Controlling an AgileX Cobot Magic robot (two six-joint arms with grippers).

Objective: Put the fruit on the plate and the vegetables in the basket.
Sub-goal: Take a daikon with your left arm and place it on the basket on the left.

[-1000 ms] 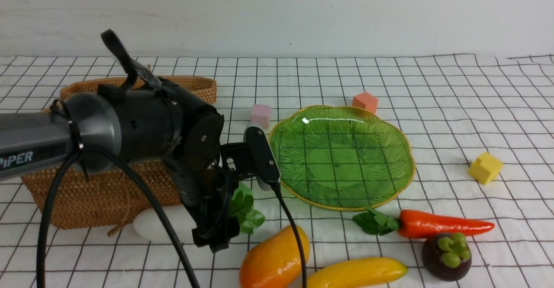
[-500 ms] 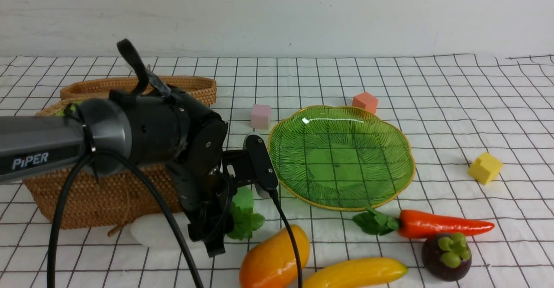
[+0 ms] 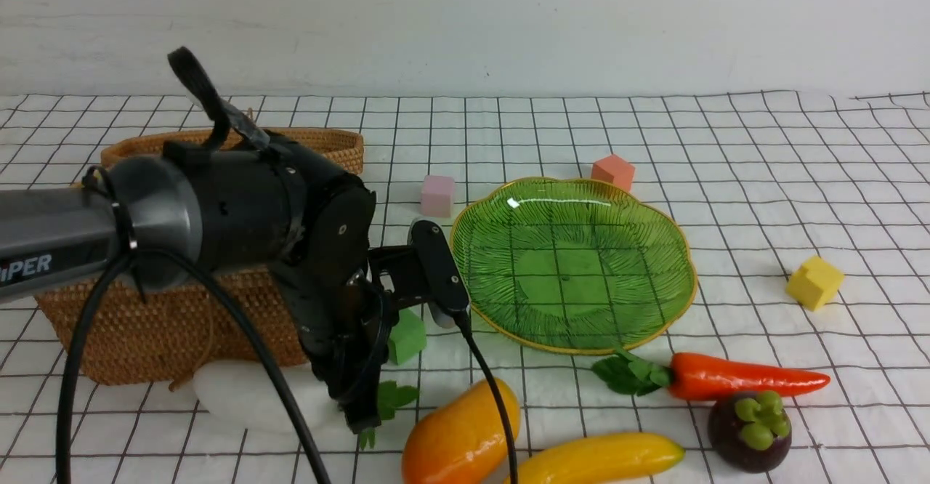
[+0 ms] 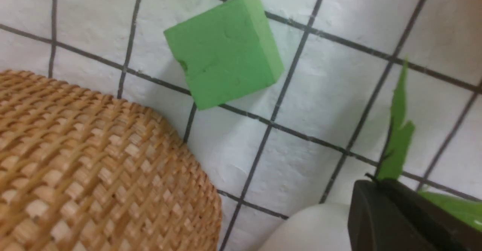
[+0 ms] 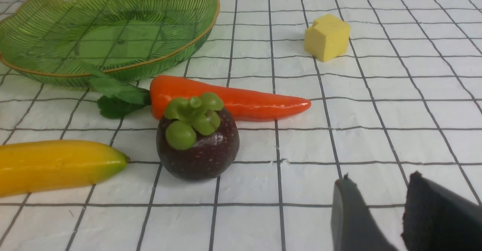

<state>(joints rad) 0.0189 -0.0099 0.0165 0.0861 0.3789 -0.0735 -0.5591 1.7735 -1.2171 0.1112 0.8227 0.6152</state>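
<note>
Left pincer (image 3: 361, 418) pinching radish (image 3: 232, 397) at its leafy neck, arm angled steeply down beside basket (image 3: 145, 324), right pincer (image 5: 380, 183) slightly spread

We see a cloth-covered counter (image 3: 763, 179), white with a black grid, and a plain white wall (image 3: 508, 26) behind it. On the cloth sit a small pale pink foam cube (image 3: 437, 195), a salmon-orange foam cube (image 3: 612, 171) farther right, a yellow foam cube (image 3: 814, 281) well off to the right, and a green foam cube (image 3: 405, 336) nearest us.
</note>
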